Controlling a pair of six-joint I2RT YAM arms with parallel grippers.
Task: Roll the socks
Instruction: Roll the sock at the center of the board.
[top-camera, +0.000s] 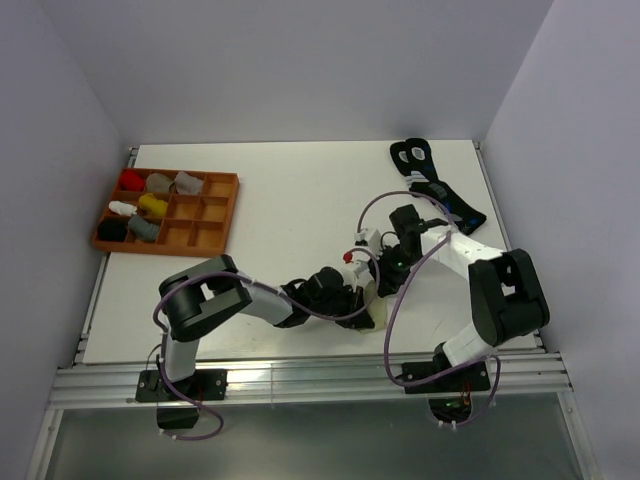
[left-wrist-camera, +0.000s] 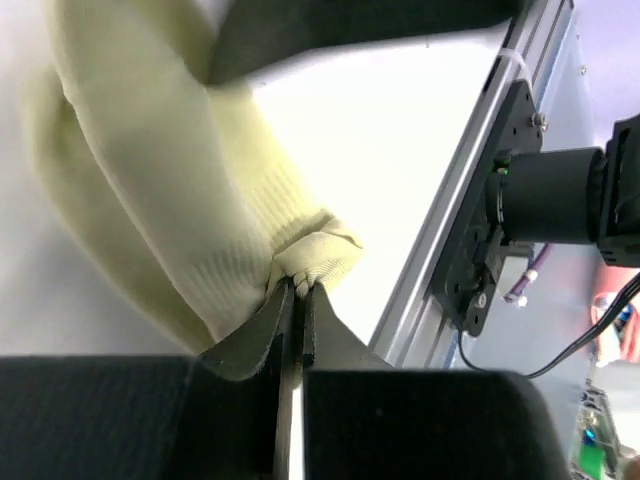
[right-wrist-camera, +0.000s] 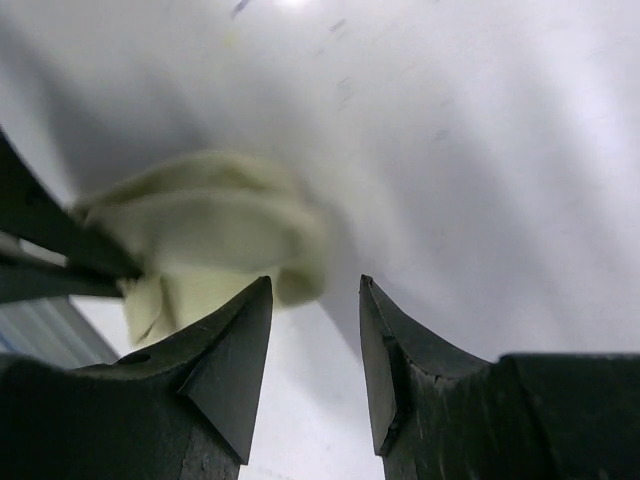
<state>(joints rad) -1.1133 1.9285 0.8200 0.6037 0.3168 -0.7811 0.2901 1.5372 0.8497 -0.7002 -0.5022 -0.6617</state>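
Observation:
A pale cream-yellow sock (left-wrist-camera: 180, 200) is bunched into a soft fold on the white table near its front edge. My left gripper (left-wrist-camera: 297, 285) is shut on the ribbed edge of that sock, with a pinch of fabric bulging above its fingertips. From above, the sock (top-camera: 384, 314) shows as a pale lump between the two wrists, with the left gripper (top-camera: 352, 298) at its left side. My right gripper (right-wrist-camera: 315, 285) is open with only bare table between its fingers. The sock (right-wrist-camera: 210, 225) lies just past its left fingertip. From above, the right gripper (top-camera: 388, 268) hangs over the sock's far side.
A wooden compartment tray (top-camera: 236, 200) holding several small sock bundles stands at the back left. Black socks with blue-and-white marks (top-camera: 440, 190) lie at the back right. The metal rail (left-wrist-camera: 450, 230) of the table's front edge runs close by the sock.

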